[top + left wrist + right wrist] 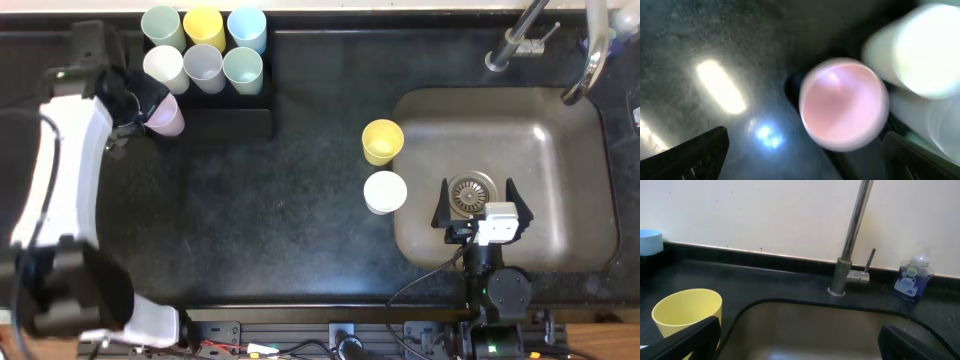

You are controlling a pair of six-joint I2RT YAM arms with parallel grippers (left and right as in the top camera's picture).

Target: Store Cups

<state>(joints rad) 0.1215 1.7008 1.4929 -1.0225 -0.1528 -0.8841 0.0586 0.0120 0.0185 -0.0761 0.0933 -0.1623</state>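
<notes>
**Top view: cups at a rack on a dark counter**

The black speckled counter [300, 200] holds a steel sink [560, 130] with a tap [515, 40] at a pale wall [765, 215] (soap bottle [912, 279] beside it). The pink cup [166, 116] stands upright at the black rack [235, 120], the left gripper [802, 145] around it with jaws apart. A yellow cup [382, 141] and a white cup [385, 191] stand beside the sink. The right gripper [483, 200] hangs over the basin, jaws apart.

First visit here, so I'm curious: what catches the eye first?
A cluster of pastel plastic cups in a black tray at the back left, a pink plastic cup by the left gripper. A yellow plastic cup and a white plastic cup stand beside the steel sink.
</notes>
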